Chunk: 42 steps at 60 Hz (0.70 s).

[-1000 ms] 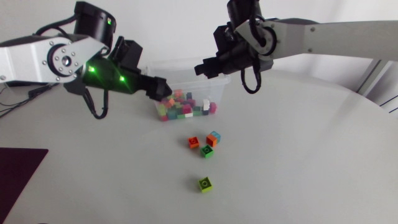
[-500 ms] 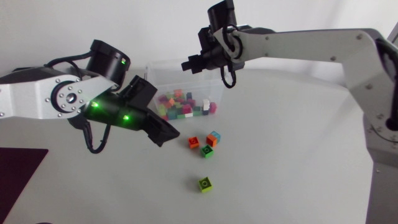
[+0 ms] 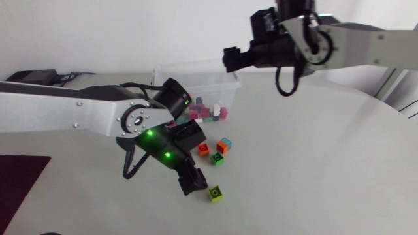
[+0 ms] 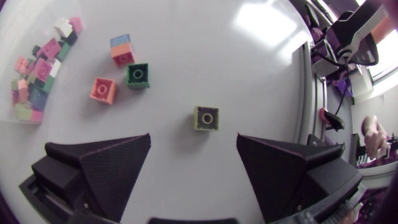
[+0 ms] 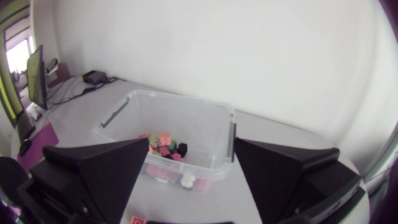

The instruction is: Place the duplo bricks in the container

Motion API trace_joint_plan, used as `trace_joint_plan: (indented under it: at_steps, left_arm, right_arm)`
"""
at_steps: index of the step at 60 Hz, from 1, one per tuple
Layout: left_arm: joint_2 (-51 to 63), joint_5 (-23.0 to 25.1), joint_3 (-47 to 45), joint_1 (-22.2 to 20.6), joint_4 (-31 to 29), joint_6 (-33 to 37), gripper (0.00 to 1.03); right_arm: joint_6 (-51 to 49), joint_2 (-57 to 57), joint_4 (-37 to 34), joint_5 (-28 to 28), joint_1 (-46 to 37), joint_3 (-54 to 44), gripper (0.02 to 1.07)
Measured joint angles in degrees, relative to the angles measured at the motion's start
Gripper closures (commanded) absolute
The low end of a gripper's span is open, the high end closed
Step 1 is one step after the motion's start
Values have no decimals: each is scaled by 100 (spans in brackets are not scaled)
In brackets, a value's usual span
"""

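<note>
Left gripper (image 3: 189, 183) is low over the white surface (image 3: 313, 163), fingers spread wide and holding nothing. In the left wrist view the gripper (image 4: 194, 138) has the lime-green brick (image 4: 206, 117) just ahead of the gap between its fingers; from above, that brick (image 3: 215, 193) lies right beside the fingertips. Further on sit a dark green brick (image 3: 217, 158), a red brick (image 3: 204, 149) and an orange-and-blue brick (image 3: 224, 145), close together, between the lime one and the clear container (image 3: 215, 85). A pile of mixed bricks (image 3: 206, 112) lies inside it. Right gripper (image 3: 232, 59) hangs in the air on the near side of the container, pointing towards it, fingers wide apart, nothing between them.
</note>
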Motion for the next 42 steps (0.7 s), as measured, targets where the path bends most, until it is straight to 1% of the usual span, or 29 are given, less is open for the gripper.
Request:
trace_joint_plan:
  at_steps: [4, 9, 17, 24, 30, 37, 42]
  left_arm:
    - [227, -15, 243, -142, -245, 22, 10]
    - [483, -35, 518, -278, -492, 22, 11]
    - [857, -256, 863, -481, -807, 17, 11]
    - [1139, -494, 1038, -660, -898, 13, 12]
    - [1386, -717, 1163, -789, -909, -35, 16]
    - [1657, -938, 1351, -863, -927, -85, 18]
    - [1810, -1082, 1462, -887, -927, -140, 22]
  right_arm:
    - [2, -393, 20, -131, -275, -420, 6]
    - [0, -734, 20, -243, -551, -861, 6]
    - [-2, -1099, 13, -413, -824, -1554, 6]
    - [-22, -1370, 11, -535, -949, -2044, 6]
    - [-44, -1615, -2, -557, -970, -2358, 6]
    - [-44, -1917, -2, -586, -970, -2677, 6]
    - [-44, -2083, -7, -601, -962, -2889, 6]
